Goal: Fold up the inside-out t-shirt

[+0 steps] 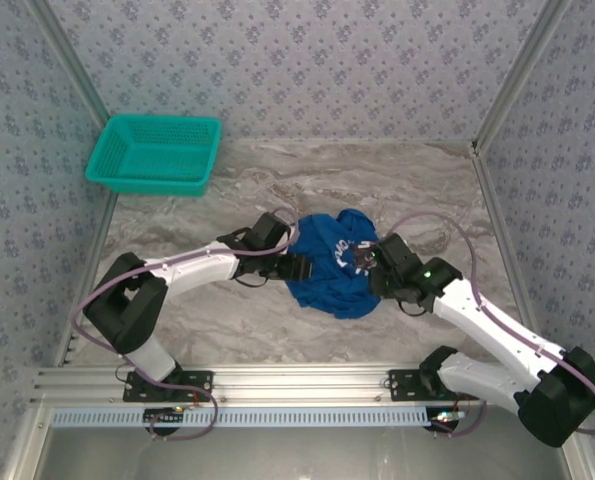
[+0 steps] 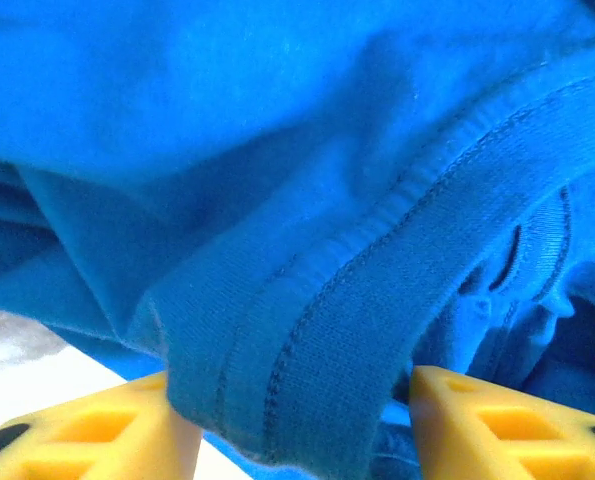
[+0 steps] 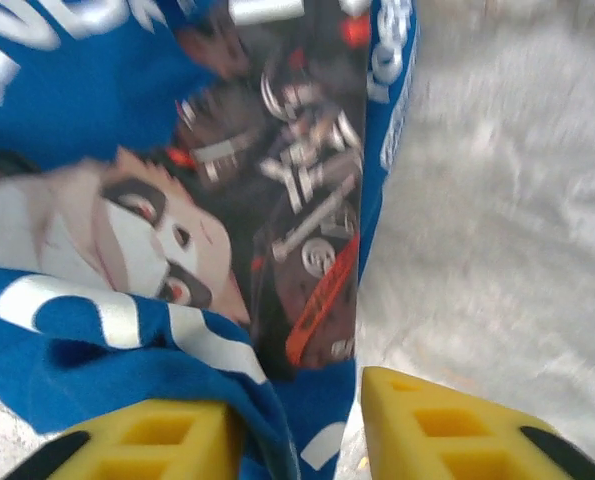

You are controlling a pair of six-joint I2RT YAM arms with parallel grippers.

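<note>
The inside-out t-shirt [image 1: 329, 285] lies bunched in a royal-blue heap at the middle of the table, with a dark printed picture [image 1: 360, 255] showing on its right side. My left gripper [image 1: 299, 268] is at the heap's left edge. In the left wrist view a thick stitched hem [image 2: 317, 340] hangs between its yellow fingers [image 2: 97, 430], and the left gripper [image 2: 292, 420] stands open around it. My right gripper [image 1: 370, 262] is at the heap's right edge. The right gripper [image 3: 297, 430] is open; printed cloth [image 3: 277, 250] rests against one finger [image 3: 137, 440], and there is a gap to the other.
A teal mesh basket [image 1: 155, 152] stands at the back left corner. The marbled table [image 1: 277, 195] is bare behind the shirt and in front of it. Patterned walls close in the left, back and right sides. A metal rail [image 1: 277, 385] runs along the near edge.
</note>
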